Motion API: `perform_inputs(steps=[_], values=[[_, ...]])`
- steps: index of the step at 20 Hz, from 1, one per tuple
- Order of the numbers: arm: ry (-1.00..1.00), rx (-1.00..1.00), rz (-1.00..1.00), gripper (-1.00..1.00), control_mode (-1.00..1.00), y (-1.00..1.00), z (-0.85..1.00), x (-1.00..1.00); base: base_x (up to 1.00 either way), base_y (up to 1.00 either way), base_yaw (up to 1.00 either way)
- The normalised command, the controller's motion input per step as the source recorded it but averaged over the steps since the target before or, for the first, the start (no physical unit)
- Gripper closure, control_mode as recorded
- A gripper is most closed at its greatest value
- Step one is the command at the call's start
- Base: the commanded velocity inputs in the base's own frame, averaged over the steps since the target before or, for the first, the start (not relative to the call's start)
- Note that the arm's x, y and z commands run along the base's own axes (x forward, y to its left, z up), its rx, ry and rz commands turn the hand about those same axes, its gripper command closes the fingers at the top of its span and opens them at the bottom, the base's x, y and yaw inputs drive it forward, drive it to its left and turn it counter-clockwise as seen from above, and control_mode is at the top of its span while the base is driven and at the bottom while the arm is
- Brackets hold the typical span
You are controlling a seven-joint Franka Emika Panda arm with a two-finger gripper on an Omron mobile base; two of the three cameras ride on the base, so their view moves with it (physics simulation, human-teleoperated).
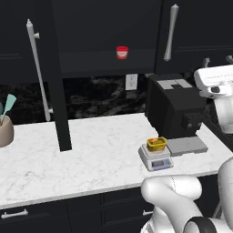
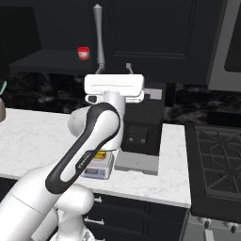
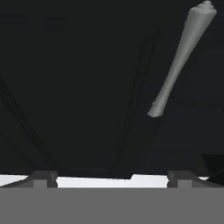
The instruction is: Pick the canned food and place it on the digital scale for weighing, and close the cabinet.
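In your right base view the arm (image 2: 89,141) hid part of the digital scale (image 2: 96,170) and nearly all of the canned food (image 2: 99,154). The scale's display was too small to read, and the left edge cut off the utensil holder (image 1: 4,131).

Open counter to the left, crowded corner to the right.

The marble counter (image 1: 91,154) lies bare between the swung-out cabinet door (image 1: 57,91) and the digital scale (image 1: 156,158), leaving wide room to reach in. The door stands edge-on over the counter, barring a sideways sweep at shelf height. The black machine (image 1: 175,107) rises just behind the scale, and its grey tray (image 1: 187,146) touches the scale's right side. The canned food (image 1: 156,144) covers part of the plate. The gripper (image 3: 112,179), jaws wide, faces a closed door with its handle (image 3: 179,59) close ahead.
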Motion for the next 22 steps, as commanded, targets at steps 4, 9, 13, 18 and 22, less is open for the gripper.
perform_inputs(steps=[4, 9, 13, 18, 22], values=[[-0.25, -0.08, 0.0, -1.0, -1.0, 0.34, -0.58, -0.43, 0.0, 0.0, 0.0], [-0.3, -0.08, 0.0, -1.0, -1.0, 0.4, -0.54, -0.35, 0.0, 0.0, 0.0], [-0.19, -0.03, 0.0, -1.0, -1.0, 0.61, -0.48, 0.03, 0.0, 0.0, 0.0], [-0.2, 0.0, 0.0, -1.0, -1.0, 0.72, -0.54, 0.25, 0.0, 0.0, 0.0], [-0.24, 0.0, -0.01, -1.0, -1.0, 0.97, -0.28, 0.31, 0.0, 0.0, 0.0]])
